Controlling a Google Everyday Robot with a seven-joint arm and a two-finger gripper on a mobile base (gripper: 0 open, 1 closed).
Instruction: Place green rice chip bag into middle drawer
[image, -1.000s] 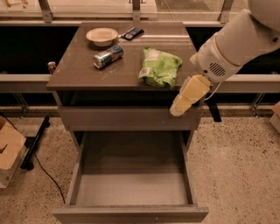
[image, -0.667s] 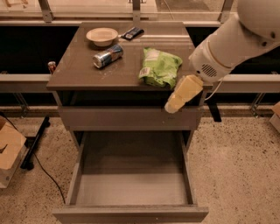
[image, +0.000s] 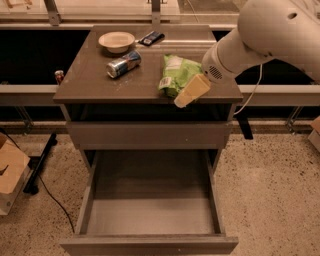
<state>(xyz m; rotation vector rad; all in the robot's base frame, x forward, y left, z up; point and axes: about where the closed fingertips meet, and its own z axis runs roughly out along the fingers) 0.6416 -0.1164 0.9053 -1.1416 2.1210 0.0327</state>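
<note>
The green rice chip bag lies crinkled on the cabinet top, right of centre, with its whitish end towards the back. My gripper hangs at the front right edge of the top, just in front of and to the right of the bag, at its near corner. The middle drawer is pulled out below, with a bare grey floor and nothing in it.
A blue-silver can lies on its side left of the bag. A cream bowl and a black object sit at the back of the top. A shut drawer front is above the open drawer. A cardboard box stands on the floor at left.
My gripper and arm have moved left and back, from beside the cabinet's right front corner to the near right corner of the bag. The bag has not moved.
</note>
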